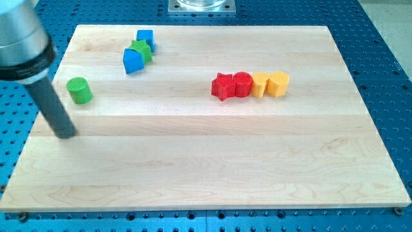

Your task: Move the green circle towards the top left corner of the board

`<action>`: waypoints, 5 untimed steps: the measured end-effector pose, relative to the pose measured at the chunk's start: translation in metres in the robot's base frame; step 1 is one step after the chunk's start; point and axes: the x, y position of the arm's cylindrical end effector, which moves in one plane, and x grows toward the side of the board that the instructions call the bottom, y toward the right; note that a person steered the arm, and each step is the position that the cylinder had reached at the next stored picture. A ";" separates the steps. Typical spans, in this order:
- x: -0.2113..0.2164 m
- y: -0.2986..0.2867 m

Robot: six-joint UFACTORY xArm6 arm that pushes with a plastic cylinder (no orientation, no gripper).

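Note:
The green circle (79,90) is a short green cylinder on the wooden board (206,174), near the board's left edge and below its top left corner. My tip (66,134) touches the board below the green circle and slightly to its left, with a clear gap between them. The dark rod rises from the tip up to the view's top left.
A blue block (145,38), a green star-like block (142,50) and a blue wedge-like block (132,61) cluster near the top left. A row at the centre right holds a red star (223,86), a red circle (242,84), a yellow block (260,84) and a yellow hexagon-like block (278,84).

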 end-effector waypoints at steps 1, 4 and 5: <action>-0.044 -0.002; -0.068 0.030; -0.030 0.033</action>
